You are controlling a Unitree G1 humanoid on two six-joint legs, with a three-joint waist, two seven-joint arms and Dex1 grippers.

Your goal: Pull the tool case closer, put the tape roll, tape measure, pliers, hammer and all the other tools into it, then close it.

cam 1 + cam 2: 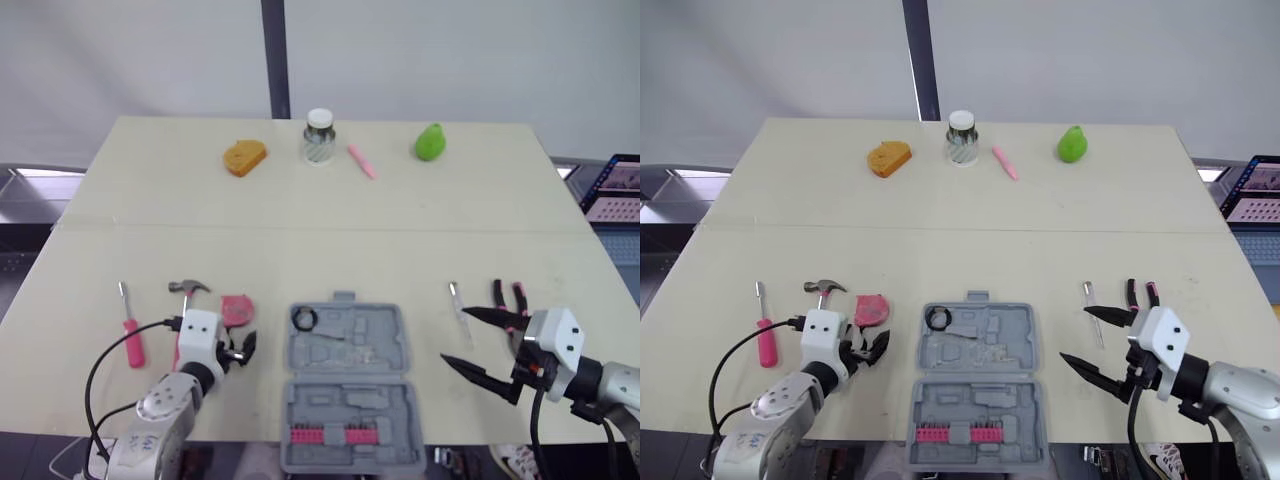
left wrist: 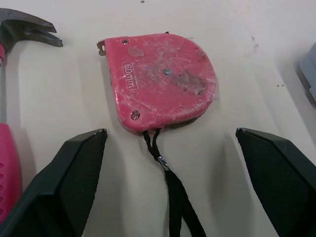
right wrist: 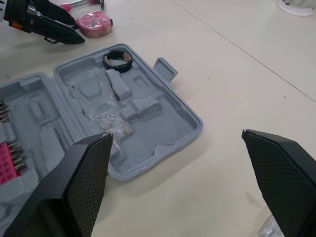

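Note:
The grey tool case (image 1: 385, 350) lies open at the table's near edge, with a black tape roll (image 1: 304, 319) in its far left corner and pink bits (image 1: 332, 433) in the near half. The pink tape measure (image 2: 163, 81) lies left of the case, with its black strap trailing between the fingers of my open left gripper (image 1: 243, 350), which is just short of it. A pink-handled hammer (image 1: 188, 290) and a pink screwdriver (image 1: 130, 330) lie further left. Right of the case my right gripper (image 1: 455, 335) hangs open and empty, near the pliers (image 1: 508, 298) and a slim tool (image 1: 458, 302).
Along the far side of the table stand an orange object (image 1: 244, 157), a glass jar (image 1: 319, 137), a pink marker (image 1: 361, 161) and a green pear (image 1: 430, 142). A laptop (image 1: 615, 190) sits beyond the right edge. A black cable loops off my left wrist.

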